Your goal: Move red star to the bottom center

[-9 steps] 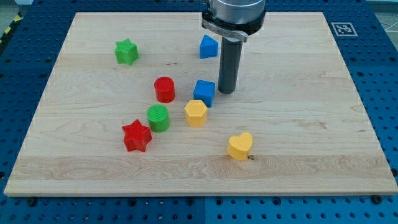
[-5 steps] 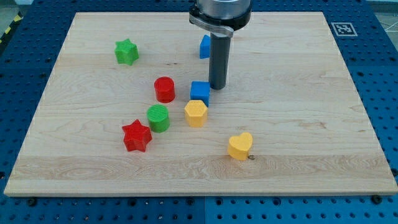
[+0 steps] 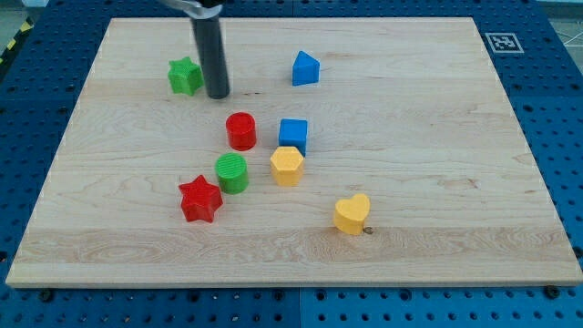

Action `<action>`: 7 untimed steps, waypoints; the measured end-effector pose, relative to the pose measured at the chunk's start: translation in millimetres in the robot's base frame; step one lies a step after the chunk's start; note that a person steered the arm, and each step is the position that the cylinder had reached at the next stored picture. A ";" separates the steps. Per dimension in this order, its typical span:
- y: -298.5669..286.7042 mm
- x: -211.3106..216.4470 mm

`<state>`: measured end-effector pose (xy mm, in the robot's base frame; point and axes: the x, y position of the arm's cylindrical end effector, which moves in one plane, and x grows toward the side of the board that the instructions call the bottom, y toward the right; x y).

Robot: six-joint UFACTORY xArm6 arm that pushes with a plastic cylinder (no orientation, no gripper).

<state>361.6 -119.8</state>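
Observation:
The red star point(image 3: 200, 199) lies on the wooden board point(image 3: 437, 182) at the lower left of the middle. My tip point(image 3: 218, 95) stands far above it in the view, just to the right of the green star point(image 3: 185, 76) and above the red cylinder point(image 3: 241, 131). The tip touches no block that I can see. The green cylinder point(image 3: 232, 172) sits close to the red star's upper right.
A blue cube point(image 3: 293, 134) sits just above a yellow hexagon point(image 3: 286, 166) near the middle. A blue triangular block point(image 3: 305, 68) is at the top centre. A yellow heart point(image 3: 352, 214) lies at the lower right of the middle.
The rod has moved from beside the blue cube up and to the view's left, to next to the green star. The blue cube shifted slightly left earlier. The red star has not moved.

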 end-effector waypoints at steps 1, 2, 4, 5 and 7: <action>-26.1 18.0; -28.0 37.0; -30.0 45.2; -30.0 73.6; -21.7 131.4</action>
<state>493.0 -141.5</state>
